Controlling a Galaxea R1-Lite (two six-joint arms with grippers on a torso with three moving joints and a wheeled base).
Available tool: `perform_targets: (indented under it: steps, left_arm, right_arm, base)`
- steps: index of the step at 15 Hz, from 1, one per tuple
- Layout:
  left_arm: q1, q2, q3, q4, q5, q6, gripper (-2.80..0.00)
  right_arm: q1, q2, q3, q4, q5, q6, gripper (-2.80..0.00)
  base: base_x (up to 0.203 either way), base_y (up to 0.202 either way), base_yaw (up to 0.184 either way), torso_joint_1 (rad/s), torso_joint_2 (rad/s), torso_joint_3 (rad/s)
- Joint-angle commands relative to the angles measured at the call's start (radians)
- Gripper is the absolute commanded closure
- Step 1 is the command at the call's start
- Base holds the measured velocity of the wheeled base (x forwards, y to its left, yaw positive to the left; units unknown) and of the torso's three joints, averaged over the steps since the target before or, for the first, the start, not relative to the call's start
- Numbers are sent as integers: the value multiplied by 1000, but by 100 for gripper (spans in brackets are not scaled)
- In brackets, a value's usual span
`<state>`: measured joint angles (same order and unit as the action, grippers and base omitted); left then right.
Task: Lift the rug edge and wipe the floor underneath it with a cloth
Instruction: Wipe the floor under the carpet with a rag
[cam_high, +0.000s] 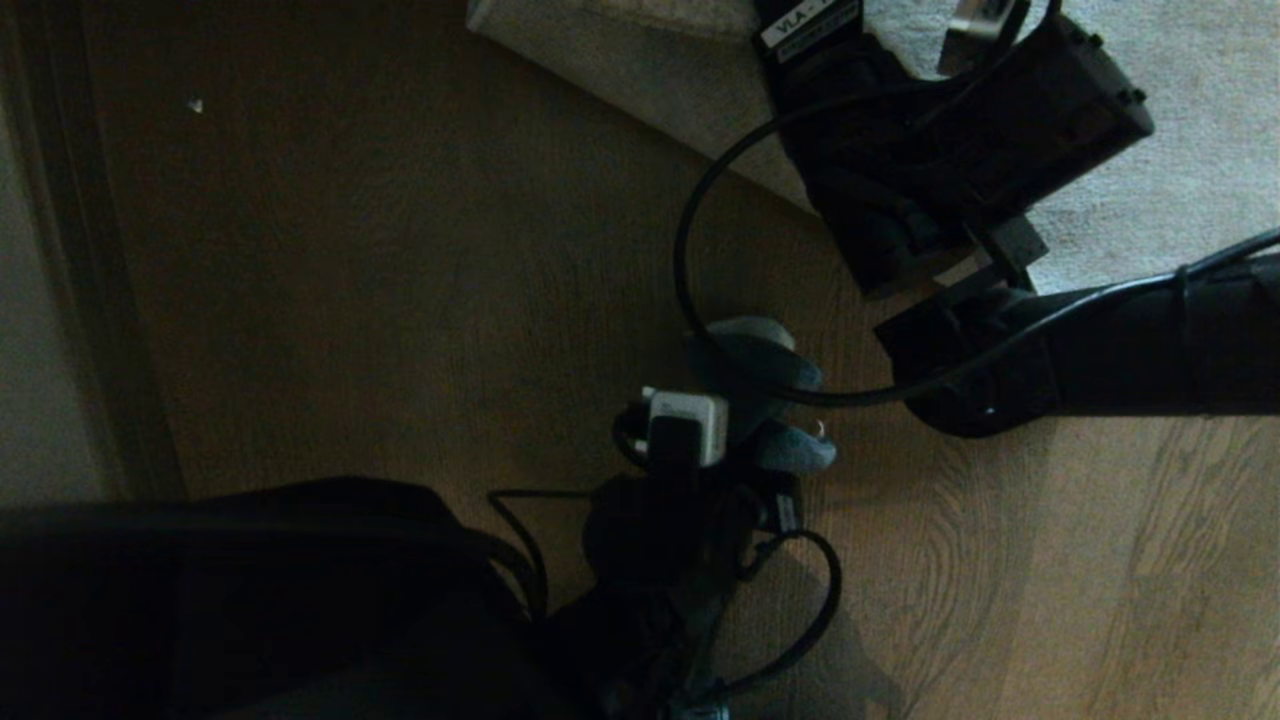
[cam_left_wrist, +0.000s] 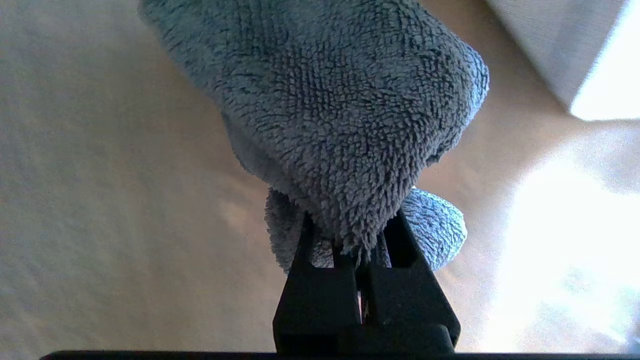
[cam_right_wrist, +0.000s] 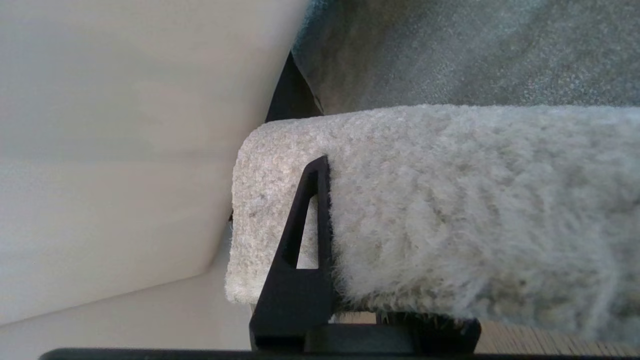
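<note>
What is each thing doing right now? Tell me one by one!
cloth: bunched, pinched in the left gripper, over the floor.
rug edge: lifted, clamped in the right gripper.
floor: bare brown boards beside the rug.
left gripper: shut on the cloth.
right gripper: shut on the rug edge.

1. The scene is carried by the floor (cam_high: 420, 250), made of brown wooden boards with dark wavy grain; a slight gloss is seen where light falls on it.
2. A large light grey rug (cam_high: 1180, 190) is spread on the boards at the far right; its straight border (cam_high: 640, 100) runs diagonally.
3. A small pale speck (cam_high: 195, 104) is seen on the boards at far left.
</note>
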<state>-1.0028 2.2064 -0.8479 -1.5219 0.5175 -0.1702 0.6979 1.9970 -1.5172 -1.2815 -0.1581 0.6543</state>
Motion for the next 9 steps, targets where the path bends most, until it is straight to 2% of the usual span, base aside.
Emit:
perform_targets:
  steps: [1,9]
  left_arm:
    - [62,12,-8,-34,1,0,0]
    - [385,-100,10,-20,-75,3,0]
  right_arm:
    - [1,2,0,-7,0,4,0]
    - [3,5,0,-9,0,4,0]
  base:
    - [0,0,0,0,0,0]
    - [0,0,0,0,0,0]
